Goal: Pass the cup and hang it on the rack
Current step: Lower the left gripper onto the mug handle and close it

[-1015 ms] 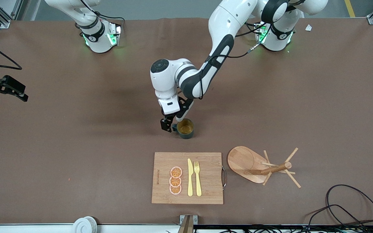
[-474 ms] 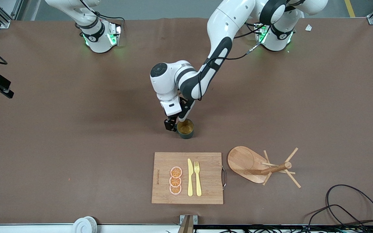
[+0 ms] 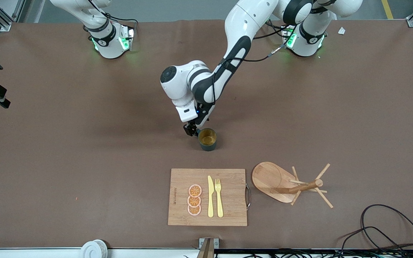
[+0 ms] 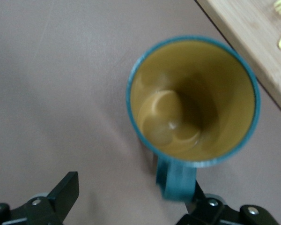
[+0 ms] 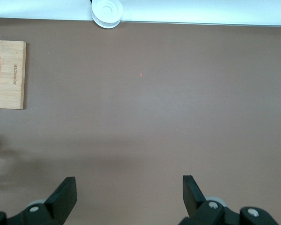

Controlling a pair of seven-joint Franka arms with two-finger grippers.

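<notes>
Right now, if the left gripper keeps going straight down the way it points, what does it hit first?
Most likely the cup's handle: the left gripper, jaws open, sits low beside the cup, with the handle by one finger. Otherwise the table between the jaws. Depth is unclear.

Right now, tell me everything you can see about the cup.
The cup is a small dark teal mug, yellowish-tan and empty inside, glossy like glazed ceramic. It stands upright on the brown table, mouth up, farther from the front camera than the cutting board. Its loop handle points toward the left gripper, whose open fingers straddle it, one finger right against the handle.
</notes>
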